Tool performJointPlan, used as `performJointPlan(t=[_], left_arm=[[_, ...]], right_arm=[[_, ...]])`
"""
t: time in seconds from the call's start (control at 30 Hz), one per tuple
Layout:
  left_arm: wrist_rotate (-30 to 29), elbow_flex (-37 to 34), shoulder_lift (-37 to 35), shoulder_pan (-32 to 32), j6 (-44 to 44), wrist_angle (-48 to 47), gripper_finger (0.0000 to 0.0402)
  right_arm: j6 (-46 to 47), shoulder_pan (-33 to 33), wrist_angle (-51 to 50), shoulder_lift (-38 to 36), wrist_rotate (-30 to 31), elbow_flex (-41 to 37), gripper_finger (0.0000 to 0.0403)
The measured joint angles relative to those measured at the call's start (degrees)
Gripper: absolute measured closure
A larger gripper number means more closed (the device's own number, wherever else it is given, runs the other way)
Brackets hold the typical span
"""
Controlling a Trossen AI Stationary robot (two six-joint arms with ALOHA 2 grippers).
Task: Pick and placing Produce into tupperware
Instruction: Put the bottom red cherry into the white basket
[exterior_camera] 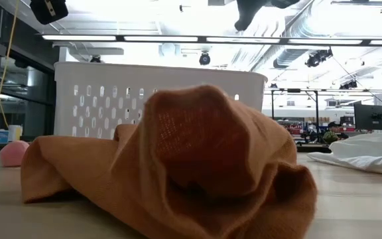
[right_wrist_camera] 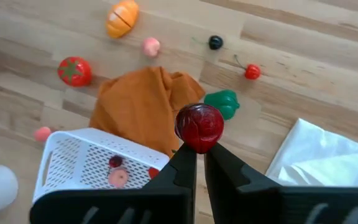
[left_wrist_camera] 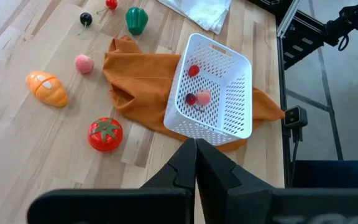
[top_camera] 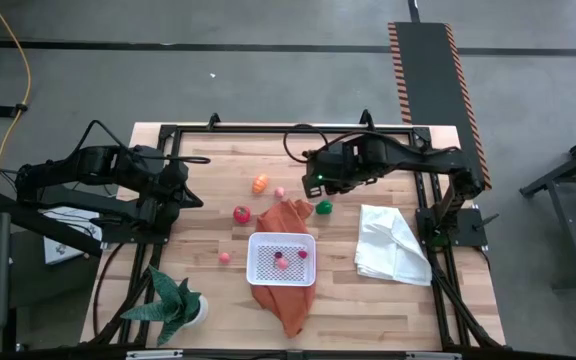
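Observation:
The white perforated tupperware [top_camera: 281, 258] stands on an orange cloth [top_camera: 286, 215] at mid-table and holds a few small red and pink pieces [right_wrist_camera: 118, 177]. Loose produce lies on the wood around it: an orange piece [right_wrist_camera: 122, 17], a red tomato [right_wrist_camera: 74, 71], pink pieces [right_wrist_camera: 151, 45], a black cherry [right_wrist_camera: 215, 42], a red cherry [right_wrist_camera: 252, 72] and a green pepper [right_wrist_camera: 224, 102]. My right gripper [right_wrist_camera: 199, 151] hangs above the cloth's far end, shut on a dark red round fruit [right_wrist_camera: 199, 126]. My left gripper [left_wrist_camera: 196, 155] waits at the table's left, shut with nothing in it. My right gripper holds the dark red round fruit at its two fingertips [right_wrist_camera: 184, 159]. The fingers point steeply down from above. The fruit is lifted clear of the table, over the orange cloth beside the green pepper.
A white cloth [top_camera: 393, 243] lies crumpled at the table's right. A green spiky potted plant [top_camera: 173, 305] stands at the near left corner. Bare wood [top_camera: 208, 235] shows between the tupperware and my left arm.

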Motion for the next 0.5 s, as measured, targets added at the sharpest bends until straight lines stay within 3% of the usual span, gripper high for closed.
performJointPlan(t=[0.5], left_arm=[[0.00,0.00,0.00,-0.01,-0.54,0.00,0.0401]], right_arm=[[-8.89,0.02,1.36,0.02,-0.26,9.67,0.0394]])
